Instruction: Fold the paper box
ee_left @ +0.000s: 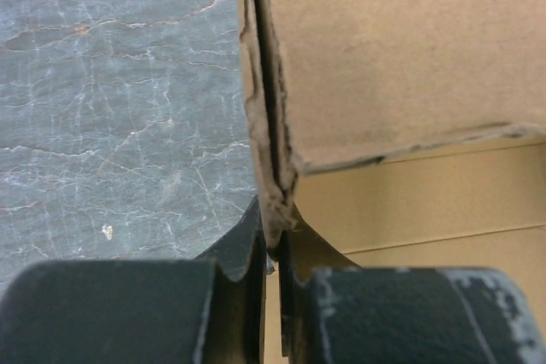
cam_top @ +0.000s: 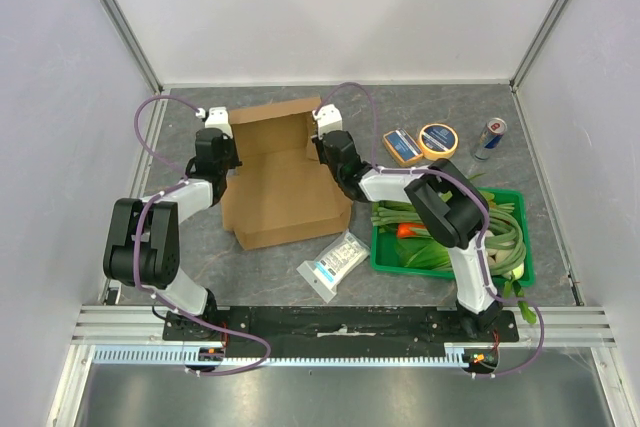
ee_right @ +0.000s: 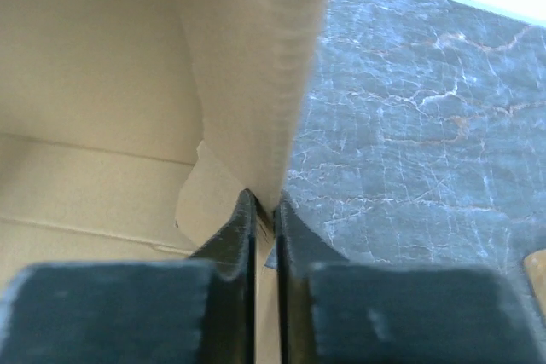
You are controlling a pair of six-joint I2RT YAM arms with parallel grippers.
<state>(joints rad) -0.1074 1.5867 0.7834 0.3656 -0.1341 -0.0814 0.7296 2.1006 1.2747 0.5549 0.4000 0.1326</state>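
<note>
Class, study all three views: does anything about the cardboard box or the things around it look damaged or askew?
Yes. In the left wrist view, the paper box wall pinched by the left claw has a ragged, splitting edge. Elsewhere, greens spill over the near right corner of the green crate.

A lab test cell: white wall panels (cam_top: 330, 7) in aluminium framing (cam_top: 119, 17) enclose a grey tabletop (cam_top: 260, 277).
</note>
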